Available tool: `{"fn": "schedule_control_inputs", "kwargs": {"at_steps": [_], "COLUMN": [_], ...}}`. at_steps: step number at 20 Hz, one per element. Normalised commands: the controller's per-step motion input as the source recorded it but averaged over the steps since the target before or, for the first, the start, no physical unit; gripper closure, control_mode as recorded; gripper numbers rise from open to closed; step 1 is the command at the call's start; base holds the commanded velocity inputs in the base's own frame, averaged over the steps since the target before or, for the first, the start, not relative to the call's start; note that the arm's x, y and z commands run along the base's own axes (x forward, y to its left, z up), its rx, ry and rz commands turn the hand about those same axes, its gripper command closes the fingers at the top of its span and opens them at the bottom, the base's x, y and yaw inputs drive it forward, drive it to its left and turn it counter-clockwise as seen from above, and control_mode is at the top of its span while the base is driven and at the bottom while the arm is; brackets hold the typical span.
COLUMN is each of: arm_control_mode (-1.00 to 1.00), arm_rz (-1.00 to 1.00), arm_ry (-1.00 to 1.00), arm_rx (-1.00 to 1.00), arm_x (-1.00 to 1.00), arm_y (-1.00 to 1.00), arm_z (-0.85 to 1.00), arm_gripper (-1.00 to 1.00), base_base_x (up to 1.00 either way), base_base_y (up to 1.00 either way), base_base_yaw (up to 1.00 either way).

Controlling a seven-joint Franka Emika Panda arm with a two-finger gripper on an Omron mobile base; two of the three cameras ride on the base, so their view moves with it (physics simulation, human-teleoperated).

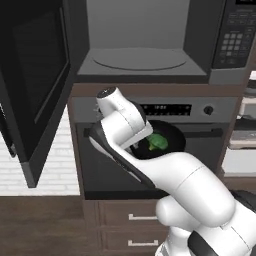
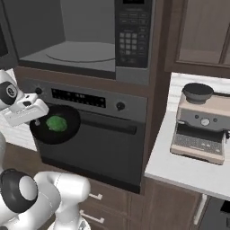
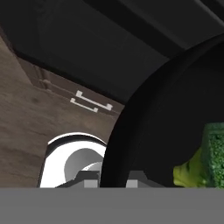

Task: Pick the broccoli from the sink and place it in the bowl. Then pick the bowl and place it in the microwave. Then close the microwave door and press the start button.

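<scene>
The white arm's two-finger end effector [image 2: 35,120] is pinched shut on the near rim of the deep, glossy black round bowl [image 2: 56,125], carrying it in the air in front of the oven rather than resting it on any surface. The small bright green broccoli floret [image 2: 56,123] lies inside the bowl, so the first part of the job appears complete and the lift toward the cavity is under way. A rim grip suits a handleless bowl, and holding it roughly level keeps the floret from rolling out.

Just behind the bowl stands the dark grey oven with its row of knobs and long bar handle [image 1: 197,134]; the bowl hangs close to that front, leaving little room on the far side. Below it are brown wooden drawers with pale metal pulls [image 1: 142,217].

Above the oven, the large dark grey built-in microwave [image 1: 145,72] is open, its grey round turntable [image 1: 139,59] bare and ready. Its lower front lip is the edge the bowl must likely clear on the way up. The wide dark grey microwave door with its dark glass window [image 1: 37,75] is swung out to the left, bounding that side. To the right, a steel espresso machine [image 2: 202,123] sits on a pale surface [image 2: 184,170], well apart.
</scene>
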Motion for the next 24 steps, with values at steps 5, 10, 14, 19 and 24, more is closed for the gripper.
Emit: {"fn": "schedule_control_inputs", "kwargs": {"at_steps": [5,10,14,19,24], "arm_control_mode": [1.00,1.00,1.00,1.00,1.00], "arm_rz": [0.00,0.00,0.00,0.00,0.00], "arm_ry": [0.00,0.00,0.00,0.00,0.00], "arm_rx": [0.00,0.00,0.00,0.00,0.00], "arm_x": [0.00,0.00,0.00,0.00,0.00], "arm_y": [0.00,0.00,0.00,0.00,0.00], "arm_z": [0.00,0.00,0.00,0.00,0.00], "arm_gripper": [1.00,1.00,1.00,1.00,1.00], "base_base_x": [0.23,0.47,0.68,0.06,-0.31], "base_base_y": [0.09,0.20,0.39,0.33,0.11], "base_base_yaw": [-0.26,-0.20,-0.22,-0.22,-0.14]}}
